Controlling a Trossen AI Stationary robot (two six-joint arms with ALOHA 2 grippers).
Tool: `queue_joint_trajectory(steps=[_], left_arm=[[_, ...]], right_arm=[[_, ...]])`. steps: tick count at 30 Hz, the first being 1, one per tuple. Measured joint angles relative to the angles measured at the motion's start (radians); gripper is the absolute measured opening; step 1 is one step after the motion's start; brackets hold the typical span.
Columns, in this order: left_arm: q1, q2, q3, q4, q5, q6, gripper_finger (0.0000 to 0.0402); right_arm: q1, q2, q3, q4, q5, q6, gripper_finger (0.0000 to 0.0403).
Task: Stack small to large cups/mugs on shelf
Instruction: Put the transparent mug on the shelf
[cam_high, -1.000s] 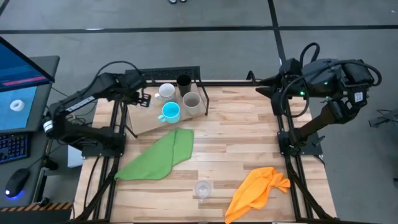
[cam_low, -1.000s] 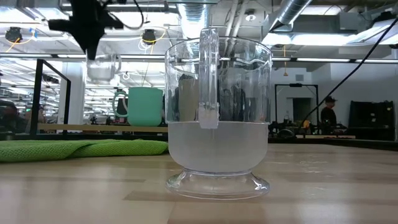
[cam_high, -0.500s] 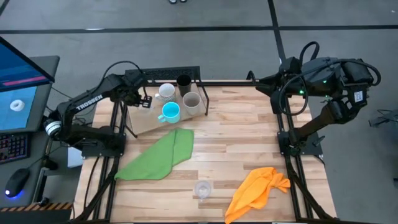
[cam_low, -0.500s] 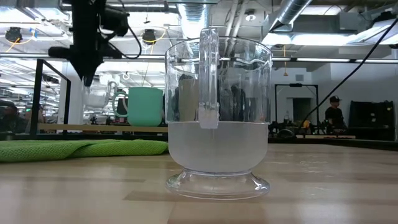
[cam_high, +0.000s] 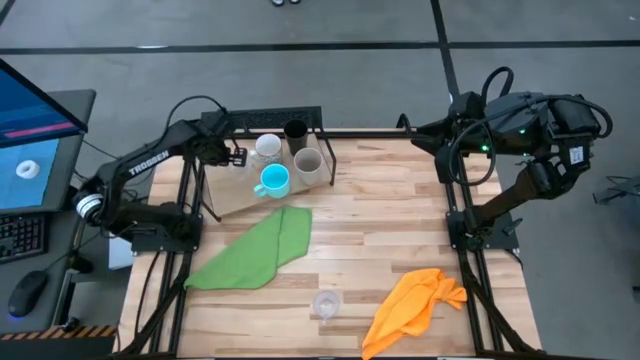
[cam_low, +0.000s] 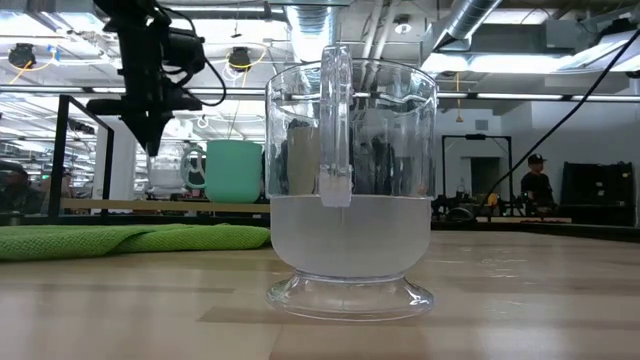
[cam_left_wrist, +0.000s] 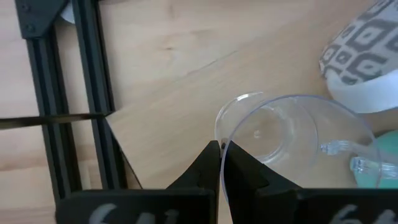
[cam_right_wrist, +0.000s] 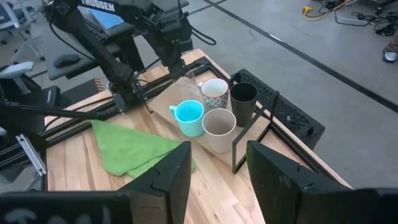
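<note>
Left end effector (cam_left_wrist: 221, 163), clamped on the rim of a clear glass (cam_left_wrist: 292, 140), has lowered it onto the shelf (cam_high: 238, 195) just beside the white mug (cam_high: 267, 146); placement looks nearly complete, while the right end effector (cam_right_wrist: 217, 163) waits open, well apart.

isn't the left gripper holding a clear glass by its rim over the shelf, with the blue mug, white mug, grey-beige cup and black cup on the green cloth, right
Not quite. The left gripper does pinch the clear glass by its rim over the shelf. But the blue mug, white mug, grey-beige cup and black cup stand on the shelf, not on the green cloth, which lies beside it. The high view shows this.
</note>
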Motion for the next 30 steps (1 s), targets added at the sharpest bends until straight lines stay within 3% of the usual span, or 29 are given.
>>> queue_joint_trajectory(steps=[9,30], left_arm=[[-0.002,0.094,0.004,-0.005,-0.01,0.002,0.0],[-0.001,0.098,0.026,0.019,-0.008,-0.017,0.0]], right_arm=[[0.0,0.0,0.0,0.0,0.0,-0.023,0.0175],[0.0,0.0,0.0,0.0,0.0,-0.024,0.0175]])
